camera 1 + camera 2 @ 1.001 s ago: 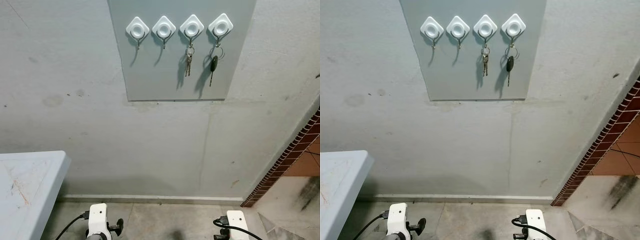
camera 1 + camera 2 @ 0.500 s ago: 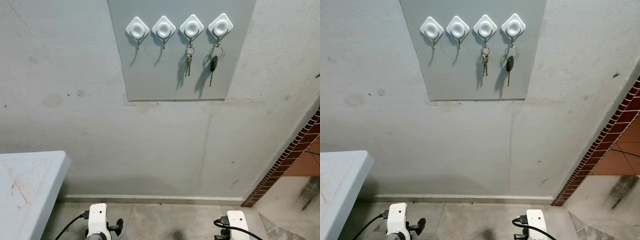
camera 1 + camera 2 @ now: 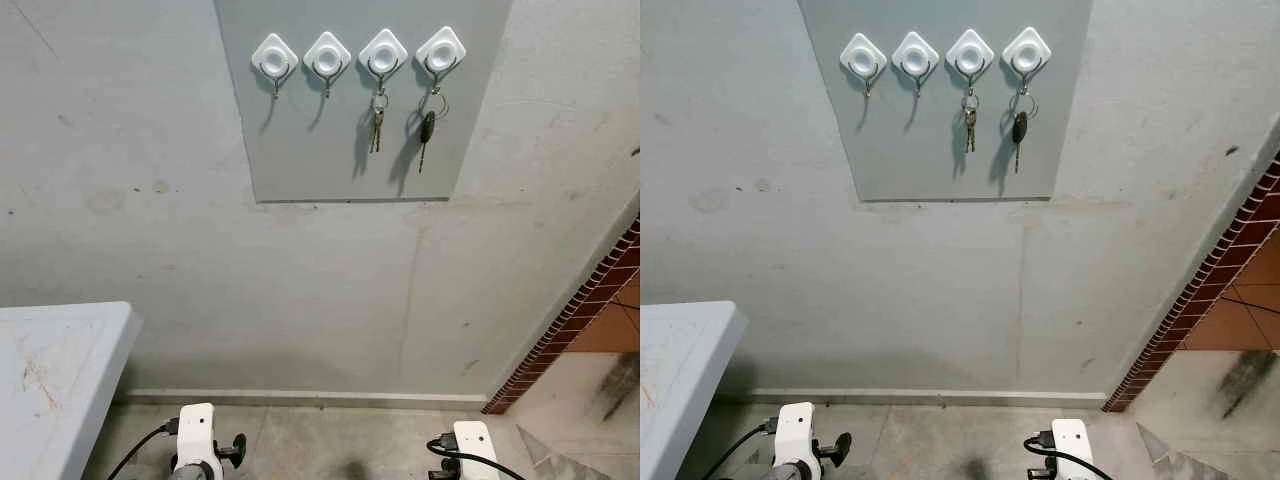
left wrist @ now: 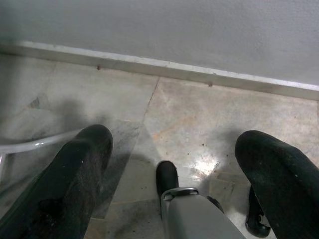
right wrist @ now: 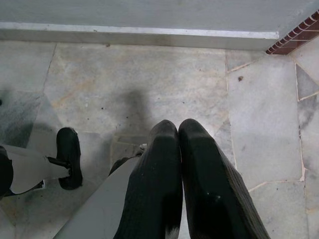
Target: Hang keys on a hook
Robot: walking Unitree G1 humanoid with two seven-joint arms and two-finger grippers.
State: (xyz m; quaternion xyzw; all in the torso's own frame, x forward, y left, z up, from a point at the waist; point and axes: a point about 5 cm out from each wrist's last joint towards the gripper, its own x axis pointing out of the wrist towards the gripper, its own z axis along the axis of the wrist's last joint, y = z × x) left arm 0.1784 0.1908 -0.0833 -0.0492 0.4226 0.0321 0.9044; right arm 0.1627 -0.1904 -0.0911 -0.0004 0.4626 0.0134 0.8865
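Observation:
A grey board (image 3: 300, 150) on the wall carries a row of white diamond-shaped hooks. The two left hooks (image 3: 275, 55) (image 3: 327, 53) are bare. A small bunch of silver keys (image 3: 377, 118) hangs from the third hook (image 3: 384, 52). A black-headed key (image 3: 427, 130) on a ring hangs from the fourth hook (image 3: 441, 48). Both arms hang low, far below the board. My left gripper (image 4: 174, 144) is open over the floor with nothing between its fingers. My right gripper (image 5: 178, 129) is shut, fingers pressed together and holding nothing.
A white table (image 3: 50, 370) stands at the left against the wall. A red brick edge (image 3: 580, 320) runs diagonally at the right, beside tiled floor (image 5: 124, 74). My feet and legs show below the grippers in the wrist views.
My left wrist has shifted very slightly at the bottom of the eye views. Hooks, keys and the right arm look the same.

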